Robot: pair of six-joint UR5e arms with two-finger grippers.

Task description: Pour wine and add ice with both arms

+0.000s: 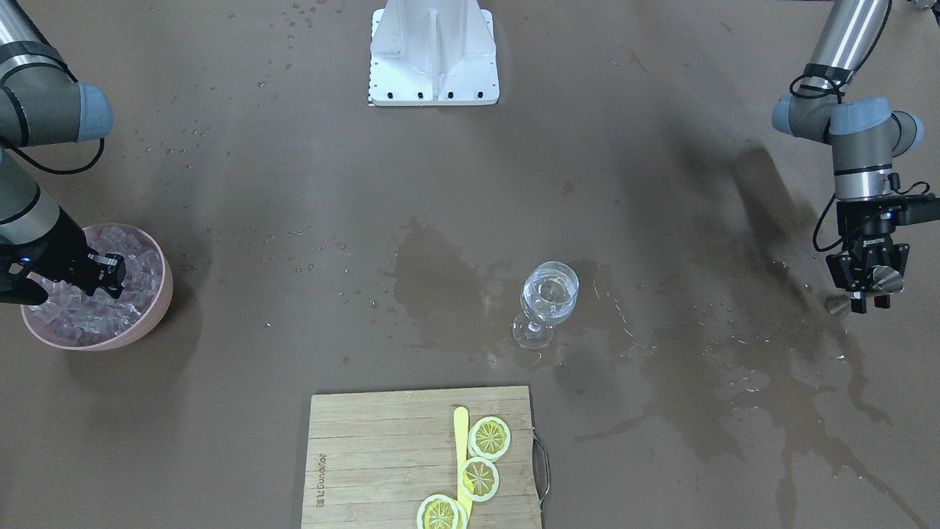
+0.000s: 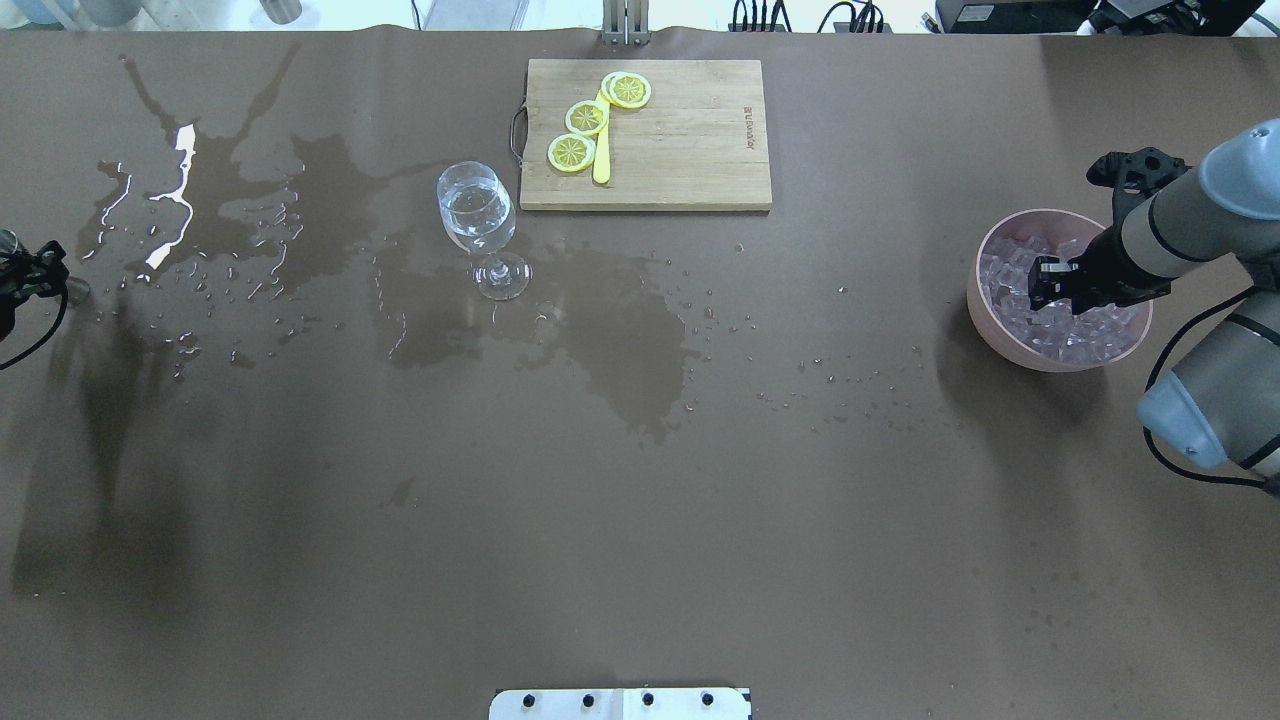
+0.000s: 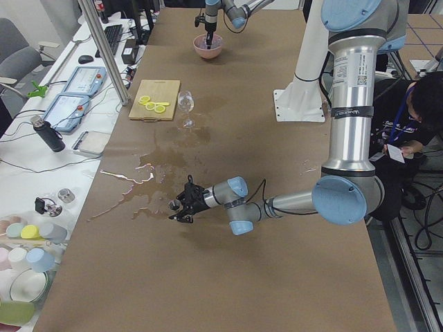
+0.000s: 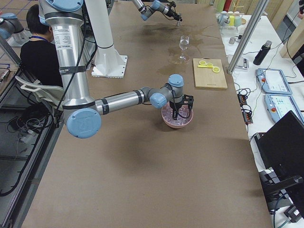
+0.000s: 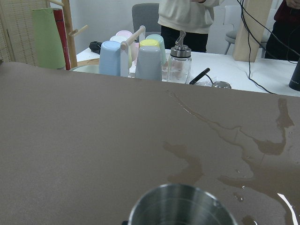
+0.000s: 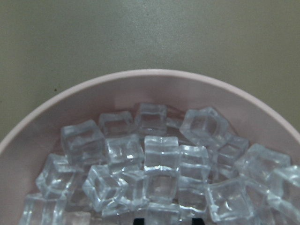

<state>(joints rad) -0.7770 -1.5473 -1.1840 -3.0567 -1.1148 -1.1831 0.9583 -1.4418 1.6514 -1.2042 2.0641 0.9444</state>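
The right gripper point(image 1: 110, 270) is sitting low among the ice cubes point(image 6: 161, 154) in a pink bowl point(image 1: 158, 308) at one end of the bench point(image 2: 640, 500). Whether its fingers are spread or pinching a cube cannot be told. Well apart, near mid-bench, a wine glass point(image 1: 549, 292) is standing upright and holding a small measure of clear wine point(image 2: 477, 215), with no cube visible inside it. At the far end, the left gripper point(image 1: 866, 294) is pinching a small steel cup point(image 5: 180, 206) just above the wet surface. The pour appears finished, though puddles point(image 1: 440, 286) are spreading across the bench. The ice is yet to reach the glass.
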